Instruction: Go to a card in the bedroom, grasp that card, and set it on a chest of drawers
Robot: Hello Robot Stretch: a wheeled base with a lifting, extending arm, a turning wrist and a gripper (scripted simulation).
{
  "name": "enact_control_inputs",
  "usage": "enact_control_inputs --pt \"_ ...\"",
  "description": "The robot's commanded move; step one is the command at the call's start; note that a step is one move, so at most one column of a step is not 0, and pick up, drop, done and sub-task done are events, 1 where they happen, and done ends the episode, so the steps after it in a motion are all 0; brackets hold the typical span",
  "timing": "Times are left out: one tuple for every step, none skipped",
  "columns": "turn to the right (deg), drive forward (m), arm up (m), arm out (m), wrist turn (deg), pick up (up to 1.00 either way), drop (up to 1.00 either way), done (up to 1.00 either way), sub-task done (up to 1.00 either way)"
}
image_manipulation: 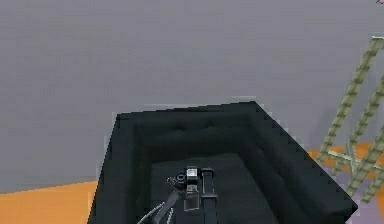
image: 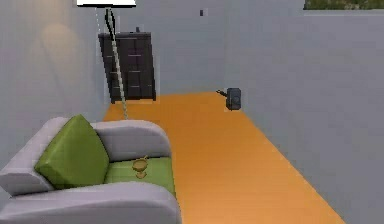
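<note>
Orange floor [image: 220, 150] runs down a narrow room between grey walls [image: 320, 90] in the forward view. At the far end a dark chest [image: 128, 65] stands against the wall. A lamp [image: 117, 60] is just in front of it, its white shade at the top edge. A small dark grey thing [image: 235, 97] sits on the floor, well apart from the chest. At lower left, a grey armchair [image: 60, 190] has a green cushion [image: 72, 150] in its corner and a small tan thing [image: 141, 167] on its green seat, too small to name.

In the arm side view the arm [image_manipulation: 200, 205] rises before a black armchair [image_manipulation: 200, 130], and the hand [image_manipulation: 165, 207] shows against the dark seat. I cannot tell how its fingers stand or whether it holds anything. A pale green ladder [image_manipulation: 355, 110] is at the right. Where the card lies I cannot tell.
</note>
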Motion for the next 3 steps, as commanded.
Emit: enact_control_inputs --pt "0.0 0.0 0.0 0.0 45.0 0.0 0.0 0.0 0.0" --pt "0.0 0.0 0.0 0.0 45.0 0.0 0.0 0.0 0.0" --pt "0.0 0.0 0.0 0.0 42.0 0.0 0.0 0.0 0.0"
